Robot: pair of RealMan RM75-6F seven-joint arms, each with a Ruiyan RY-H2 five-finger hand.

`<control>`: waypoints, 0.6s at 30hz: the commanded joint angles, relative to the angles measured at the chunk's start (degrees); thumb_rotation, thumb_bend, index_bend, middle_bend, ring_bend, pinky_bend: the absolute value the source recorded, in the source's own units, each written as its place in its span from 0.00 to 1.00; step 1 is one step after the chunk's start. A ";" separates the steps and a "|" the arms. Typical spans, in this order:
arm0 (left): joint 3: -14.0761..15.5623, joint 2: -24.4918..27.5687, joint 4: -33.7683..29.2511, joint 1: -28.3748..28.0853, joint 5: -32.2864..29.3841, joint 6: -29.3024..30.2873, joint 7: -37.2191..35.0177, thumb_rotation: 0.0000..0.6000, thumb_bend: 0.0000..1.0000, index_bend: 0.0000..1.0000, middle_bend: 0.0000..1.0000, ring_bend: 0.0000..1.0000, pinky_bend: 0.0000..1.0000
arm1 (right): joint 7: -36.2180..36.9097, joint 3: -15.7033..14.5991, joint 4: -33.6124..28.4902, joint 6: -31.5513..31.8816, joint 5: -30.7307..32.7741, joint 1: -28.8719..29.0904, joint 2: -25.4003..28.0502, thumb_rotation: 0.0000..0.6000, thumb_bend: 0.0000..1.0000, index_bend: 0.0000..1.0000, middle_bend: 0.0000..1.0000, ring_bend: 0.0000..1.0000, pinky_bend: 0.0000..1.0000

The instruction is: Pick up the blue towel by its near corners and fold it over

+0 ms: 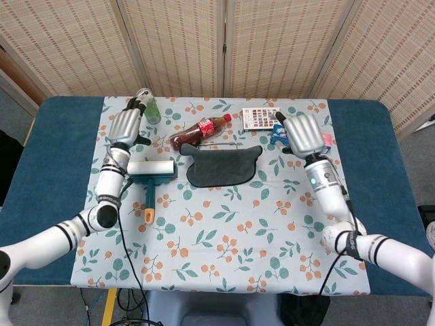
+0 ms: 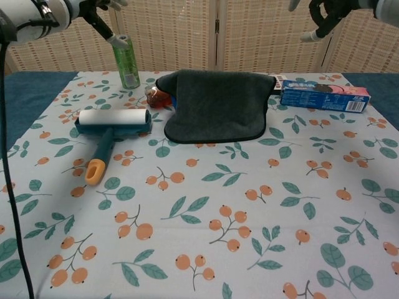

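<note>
The towel [image 1: 221, 165] lies folded in a dark grey pad at the middle of the tablecloth, a sliver of blue showing at its left edge [image 2: 216, 106]. My left hand [image 1: 124, 126] hovers well to its left, by the green can, fingers apart and empty; only its fingertips [image 2: 107, 25] show in the chest view. My right hand [image 1: 303, 134] hangs to the towel's right over the cookie box, holding nothing, with loosely bent fingers [image 2: 323, 17] at the top edge of the chest view.
A lint roller [image 2: 112, 124] lies left of the towel. A cola bottle [image 1: 200, 130] lies behind the towel's left end, with a green can [image 2: 126, 61] further back. A blue cookie box [image 2: 324, 95] and a printed card [image 1: 261, 117] sit back right.
</note>
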 commanded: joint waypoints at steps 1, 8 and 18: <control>2.42 4.97 -7.23 5.57 3.78 4.33 -2.60 1.00 0.19 0.10 0.02 0.02 0.20 | 3.97 -2.38 -4.63 3.55 -4.05 -4.45 4.40 1.00 0.25 0.32 0.68 0.68 0.94; 5.39 11.00 -16.00 11.75 8.04 8.03 -4.65 1.00 0.19 0.10 0.02 0.02 0.20 | 6.86 -4.81 -9.06 7.44 -8.46 -9.46 9.07 1.00 0.25 0.36 0.67 0.67 0.94; 9.42 16.94 -24.63 19.23 15.66 15.41 -6.07 1.00 0.19 0.11 0.02 0.03 0.20 | 11.10 -8.35 -13.83 12.22 -13.62 -16.41 14.04 1.00 0.25 0.36 0.64 0.64 0.89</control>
